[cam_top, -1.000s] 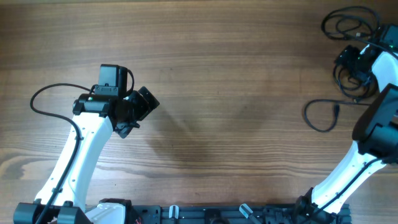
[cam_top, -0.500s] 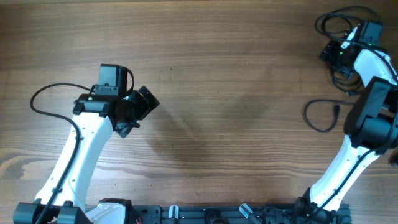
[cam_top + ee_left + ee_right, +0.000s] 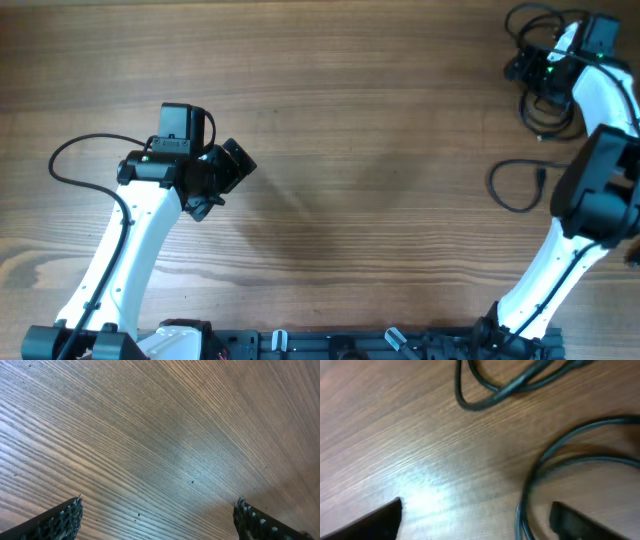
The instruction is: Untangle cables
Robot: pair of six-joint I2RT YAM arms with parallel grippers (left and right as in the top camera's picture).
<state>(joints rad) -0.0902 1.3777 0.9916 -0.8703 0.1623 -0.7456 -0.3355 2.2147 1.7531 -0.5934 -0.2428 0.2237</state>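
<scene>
A tangle of black cables point(image 3: 528, 12) lies at the table's far right corner. A separate black cable loop point(image 3: 492, 185) lies nearer, on the right. My right gripper point(image 3: 522, 68) hovers over the tangle, open and empty. In the right wrist view its fingers point(image 3: 475, 510) straddle bare wood, with one cable strand point(image 3: 527, 505) running just inside the right finger and another loop point(image 3: 485, 402) further ahead. My left gripper point(image 3: 238, 163) is open and empty at the left of the table, far from the cables. Its wrist view point(image 3: 157, 510) shows only wood.
The wooden table point(image 3: 380, 120) spreads between the two arms. The left arm's own black cable point(image 3: 60, 155) loops beside it. The far edge of the table is close behind the tangle.
My right gripper has moved away and to the left, from over the tangle to over its left edge. The left arm has not moved.
</scene>
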